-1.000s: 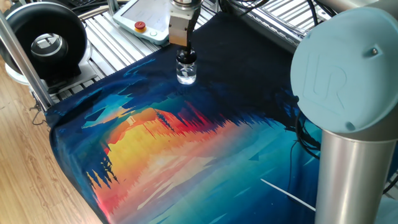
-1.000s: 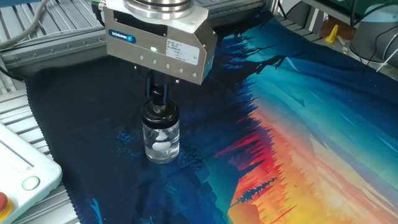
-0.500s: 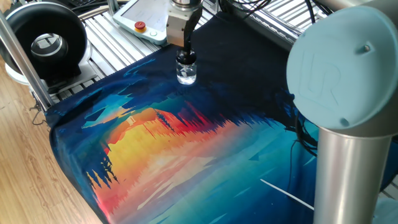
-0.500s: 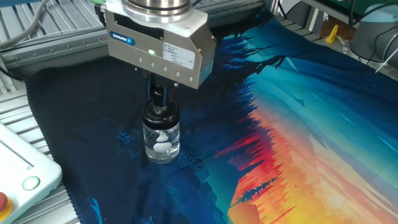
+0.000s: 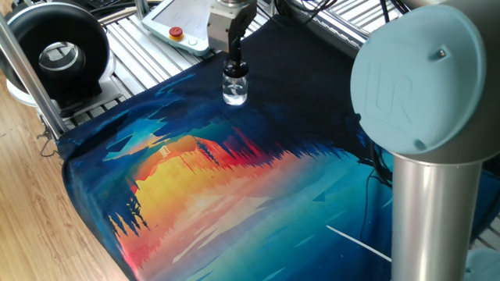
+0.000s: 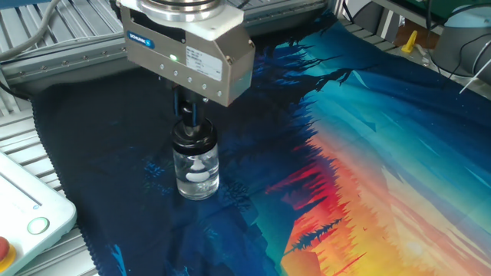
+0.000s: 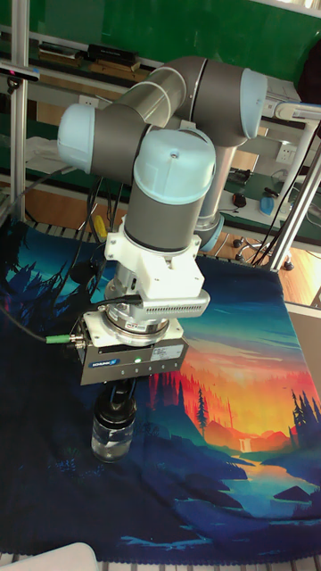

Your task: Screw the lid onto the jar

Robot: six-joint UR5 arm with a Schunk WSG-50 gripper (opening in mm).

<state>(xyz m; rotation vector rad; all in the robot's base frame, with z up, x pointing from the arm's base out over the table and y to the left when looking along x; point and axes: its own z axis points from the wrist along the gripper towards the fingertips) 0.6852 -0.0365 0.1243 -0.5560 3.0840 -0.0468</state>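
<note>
My tool hangs straight down at the cloth's 12 o'clock edge on the table, fingers clenched on the lid. The lid sits atop the jar, which stands upright on the dark cloth.

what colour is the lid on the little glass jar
Black. The lid on the jar shows best in the other fixed view.

free: cloth bare all around jar | blocked: above jar, gripper on lid | far obstacles: pendant, black ring device
</note>
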